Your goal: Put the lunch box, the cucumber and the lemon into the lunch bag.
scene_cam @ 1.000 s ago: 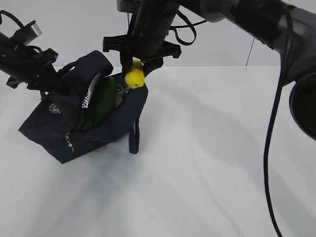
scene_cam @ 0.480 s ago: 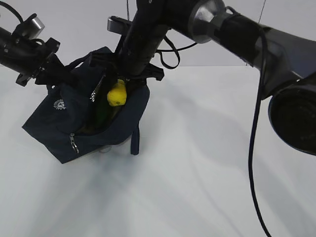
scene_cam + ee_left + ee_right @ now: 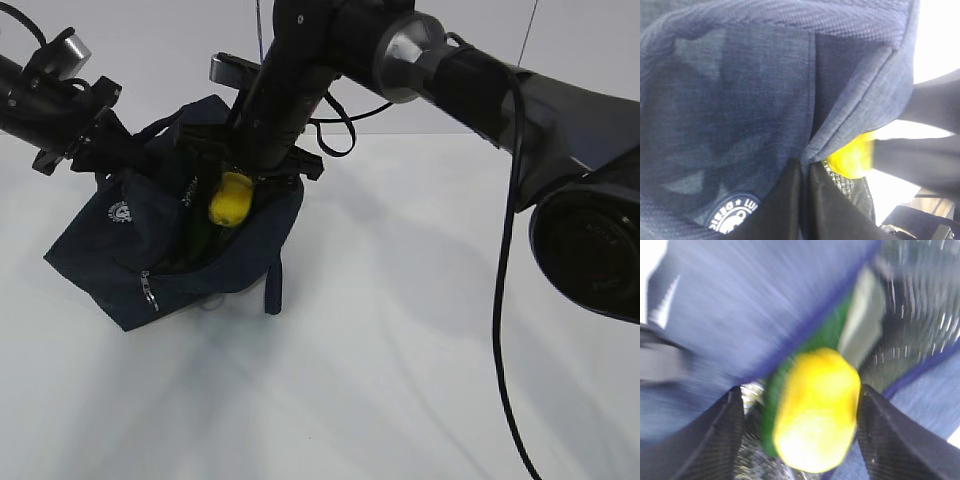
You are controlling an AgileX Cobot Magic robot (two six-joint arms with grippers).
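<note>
The navy lunch bag (image 3: 110, 260) stands open on the white table. My left gripper (image 3: 100, 140) is shut on the bag's rim fabric (image 3: 805, 167) and holds the mouth open. My right gripper (image 3: 245, 172) is at the bag's mouth with its jaws apart. The yellow lemon (image 3: 229, 198) is between the fingers (image 3: 799, 392), with a gap on its left side, and shows past the rim in the left wrist view (image 3: 852, 155). The dark green cucumber (image 3: 827, 332) lies inside the bag under the lemon. A pale sage strip of the lunch box (image 3: 864, 322) shows beside it against the foil lining.
The bag's loop handle (image 3: 272, 285) hangs down its front. The bag's round logo patch (image 3: 120, 212) faces the camera. The right arm and its black cable (image 3: 510, 300) cross the upper right. White tabletop (image 3: 400, 360) stretches to the front and right.
The right gripper has gone down to the bag's mouth. The lemon has gone down from the rim into the opening. The left gripper has kept its hold on the bag.
</note>
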